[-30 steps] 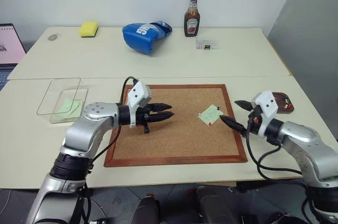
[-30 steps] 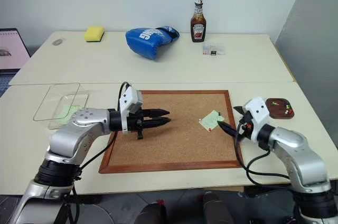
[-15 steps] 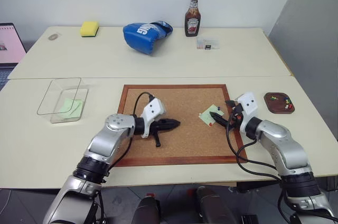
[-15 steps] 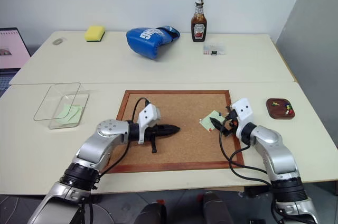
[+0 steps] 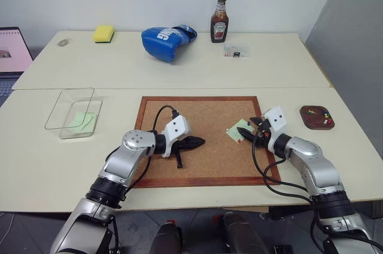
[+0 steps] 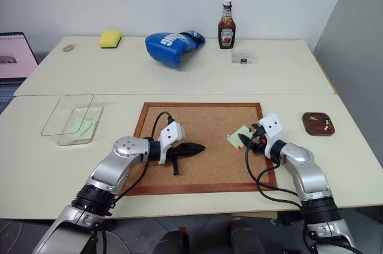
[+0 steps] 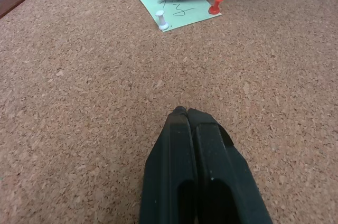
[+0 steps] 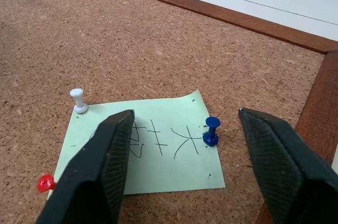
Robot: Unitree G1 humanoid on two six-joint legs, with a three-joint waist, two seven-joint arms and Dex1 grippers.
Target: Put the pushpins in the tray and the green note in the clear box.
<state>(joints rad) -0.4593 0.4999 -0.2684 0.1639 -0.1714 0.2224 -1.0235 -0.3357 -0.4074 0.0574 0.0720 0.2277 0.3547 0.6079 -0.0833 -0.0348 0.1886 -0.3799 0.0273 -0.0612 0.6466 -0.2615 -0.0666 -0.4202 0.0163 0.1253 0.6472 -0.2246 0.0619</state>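
Cork board sits mid-counter. Green note is pinned on the board's right part, about 3 o'clock from board centre, near the right frame edge. Three pins on it: blue pin at one edge, red pin at a corner, white pin at another corner. Handwriting on the note.

Right pincer is low over the note, fingers apart, fairly wide, holding nothing; the blue pin stands between them, nearer one finger, the other finger over the note's written part. Cannot tell if either finger touches the paper.

Left pincer is fully closed, empty, tip low over bare cork near board centre, pointing toward the note, well apart from it.

Tray is on the counter at 3 o'clock of the board, off its right edge, with a few small coloured bits in it. Clear box is at 9 o'clock of the board, off its left edge, with a pale green slip already inside.

Far counter, 12 o'clock: yellow sponge, blue boxing glove, sauce bottle, small clear case. Laptop at the far left edge.
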